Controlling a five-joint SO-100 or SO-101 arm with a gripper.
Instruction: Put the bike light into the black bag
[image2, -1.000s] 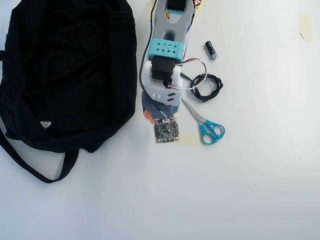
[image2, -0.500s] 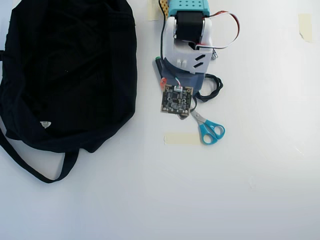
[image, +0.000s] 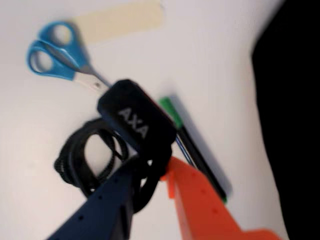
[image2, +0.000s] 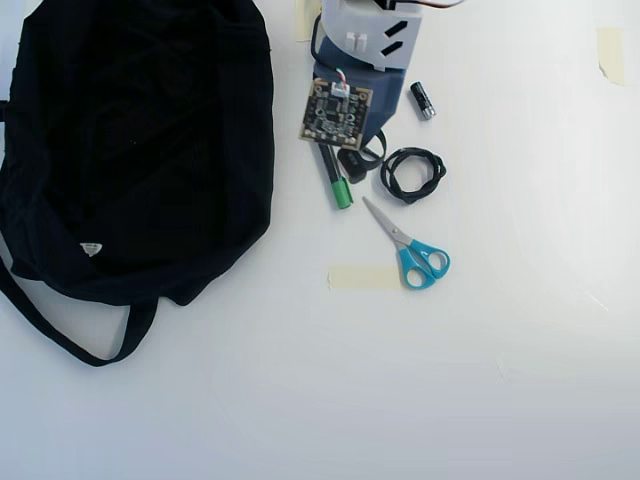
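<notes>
- The end effector (image: 150, 175) is entering the wrist view from the bottom edge, one finger dark blue (image: 107, 200) and the other orange (image: 200, 205), both of smooth moulded plastic. The two fingers are closing tight on the rubber strap loop of the bike light (image: 136, 122), leaving only the strap's width between them.
- The bike light is sitting at the centre of the wrist view, lifted clear of the bench (image: 210, 60). It is a rounded, matt black block with pale "AXA" lettering. Its long axis is running diagonally from upper left to lower right of the frame, and the strap is hanging down toward the fingers.
- In the overhead view the light (image2: 352, 160) is showing only as a small dark shape just below the bare circuit board (image2: 335, 110) on the wrist, near the top centre.
- A slim black pen with a green cap (image: 192, 147) is lying on the bench just right of the light, also diagonal.
- A coiled black cable (image: 85, 160), twisted and ropy, is lying at lower left.
- Blue-handled scissors (image: 55, 55) with metal blades are lying at upper left, beside a strip of beige tape (image: 120, 20).
- The black bag (image2: 130, 150), soft dark fabric with a strap, is filling the left of the overhead view, well apart from the light.
</notes>
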